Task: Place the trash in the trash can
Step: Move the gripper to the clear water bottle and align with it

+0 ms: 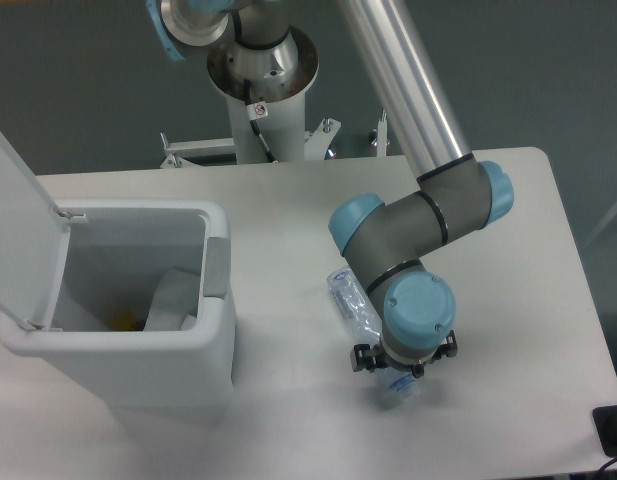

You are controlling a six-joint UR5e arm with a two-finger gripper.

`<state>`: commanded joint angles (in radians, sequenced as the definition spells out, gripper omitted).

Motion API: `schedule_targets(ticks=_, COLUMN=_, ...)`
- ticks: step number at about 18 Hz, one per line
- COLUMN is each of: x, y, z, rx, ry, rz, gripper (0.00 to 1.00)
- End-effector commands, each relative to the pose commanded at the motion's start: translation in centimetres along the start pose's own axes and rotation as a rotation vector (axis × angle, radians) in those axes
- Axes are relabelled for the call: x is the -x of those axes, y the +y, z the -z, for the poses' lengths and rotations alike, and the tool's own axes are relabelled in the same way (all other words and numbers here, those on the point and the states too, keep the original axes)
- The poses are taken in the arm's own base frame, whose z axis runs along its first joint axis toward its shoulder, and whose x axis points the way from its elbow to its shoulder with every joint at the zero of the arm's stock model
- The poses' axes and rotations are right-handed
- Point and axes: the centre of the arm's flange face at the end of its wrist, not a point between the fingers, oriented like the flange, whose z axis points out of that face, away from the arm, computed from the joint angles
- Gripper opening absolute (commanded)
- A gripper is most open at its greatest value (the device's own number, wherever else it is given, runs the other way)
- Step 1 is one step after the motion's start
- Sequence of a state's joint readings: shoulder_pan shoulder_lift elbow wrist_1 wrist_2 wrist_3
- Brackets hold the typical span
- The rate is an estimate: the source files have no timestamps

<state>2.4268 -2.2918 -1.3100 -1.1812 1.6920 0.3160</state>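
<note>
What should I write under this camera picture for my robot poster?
Robot gripper lowered over a crushed clear bottle on the white table, beside an open trash can.
</note>
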Motion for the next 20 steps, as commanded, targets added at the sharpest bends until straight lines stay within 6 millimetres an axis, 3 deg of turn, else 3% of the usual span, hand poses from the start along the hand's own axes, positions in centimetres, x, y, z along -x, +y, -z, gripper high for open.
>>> schedule_targets(ticks=4, x=0.1, y=0.1, z=-1.1, rx=0.026, ry=-0.027, rz=-0.001, gripper=0.98)
schedule_targets(ticks=6, x=-0.7, y=-0.1, z=-1.0, rx=0.027, ry=-0.034, rz=-0.013, gripper=0.77)
schedule_targets(ticks=7, x=-0.8, y=0.0, z=-0.5, rx=0.019, ry=-0.026, rz=-0.012, gripper=0.61)
schedule_targets(ticks=9, x=-0.8, y=-0.2, z=-0.5, rx=0.016, ry=-0.025, rz=0.008, gripper=0.43)
schedule_targets(ticks=10, x=-0.8, y=-0.2, z=-0.4, rx=0.014, ry=-0.026, rz=0.022, gripper=0.40)
schedule_targets(ticks=20, x=-0.8, y=0.0, z=1.8, rx=-0.029, ry=0.014, rz=0.035, gripper=0.38)
